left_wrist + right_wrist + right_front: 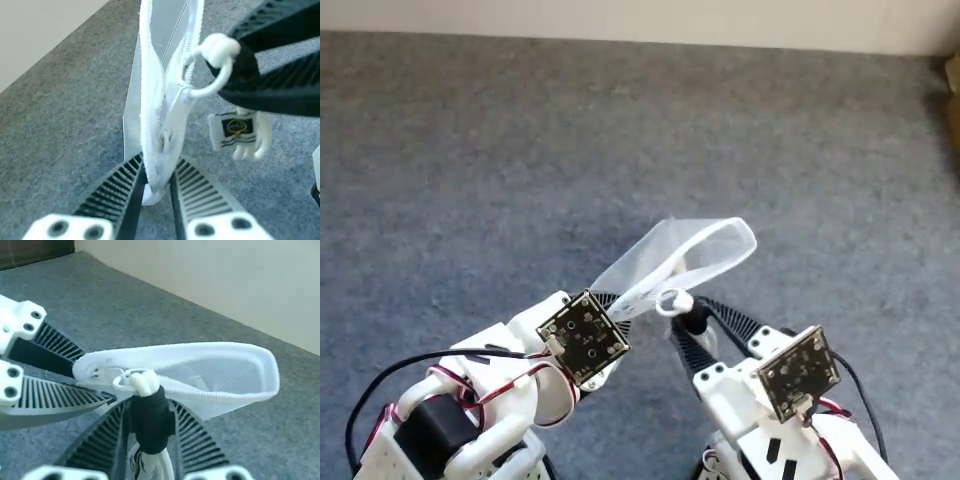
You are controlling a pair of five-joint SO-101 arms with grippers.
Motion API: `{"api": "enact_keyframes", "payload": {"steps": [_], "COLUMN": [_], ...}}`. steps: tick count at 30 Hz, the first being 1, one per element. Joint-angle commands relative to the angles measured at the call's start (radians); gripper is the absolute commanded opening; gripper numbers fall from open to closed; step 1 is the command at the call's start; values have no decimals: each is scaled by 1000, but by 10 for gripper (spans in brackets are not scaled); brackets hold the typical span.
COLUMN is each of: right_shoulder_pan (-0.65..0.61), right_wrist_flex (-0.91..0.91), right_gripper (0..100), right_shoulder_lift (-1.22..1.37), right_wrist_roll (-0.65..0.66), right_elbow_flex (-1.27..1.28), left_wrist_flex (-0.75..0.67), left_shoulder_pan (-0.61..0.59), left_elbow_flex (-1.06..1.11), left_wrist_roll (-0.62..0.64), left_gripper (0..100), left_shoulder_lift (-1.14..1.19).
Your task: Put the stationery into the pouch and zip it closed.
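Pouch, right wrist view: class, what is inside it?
Through the open mouth of the pouch, bare pale lining shows. The end clamped by the left gripper hides its inside.

**Indoor robot test bench, room type undetermined**

Grey carpet-like covering point(470, 150) across the work surface. Plain cream wall point(640, 15) along the far edge. Brown wooden edge point(954, 100) at one side. 2 white arms point(520, 335), bare circuit boards point(584, 337) and loose wiring point(505, 388) exposed.
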Motion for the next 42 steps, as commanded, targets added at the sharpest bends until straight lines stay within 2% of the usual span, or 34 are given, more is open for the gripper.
{"api": "enact_keyframes", "payload": {"steps": [1, 10, 17, 21, 26, 29, 39, 42], "right_shoulder_pan": [85, 234, 403, 519, 740, 828, 852, 851], "right_wrist_flex": [-64, -127, -203, -240, -424, -507, -509, -424], "right_gripper": [3, 3, 3, 3, 3, 3, 8, 82], "right_shoulder_lift": [-7, -5, 19, 116, 248, 306, 337, 337], "right_wrist_roll": [11, 11, 12, 14, 14, 15, 69, 61], "right_elbow_flex": [-73, -73, -68, -50, 44, 79, 93, 87], "left_wrist_flex": [35, 48, 49, 49, 49, 49, 41, 41], "left_shoulder_pan": [-22, -24, -24, -28, -87, -93, -94, -96], "left_elbow_flex": [-2, -2, -2, -2, -2, -2, -2, -2], "left_wrist_roll": [11, 11, 11, 11, 9, 9, 12, 14], "left_gripper": [5, 5, 5, 5, 5, 5, 5, 5], "left_shoulder_lift": [-8, -8, -8, -8, -10, -10, -10, -10]}}
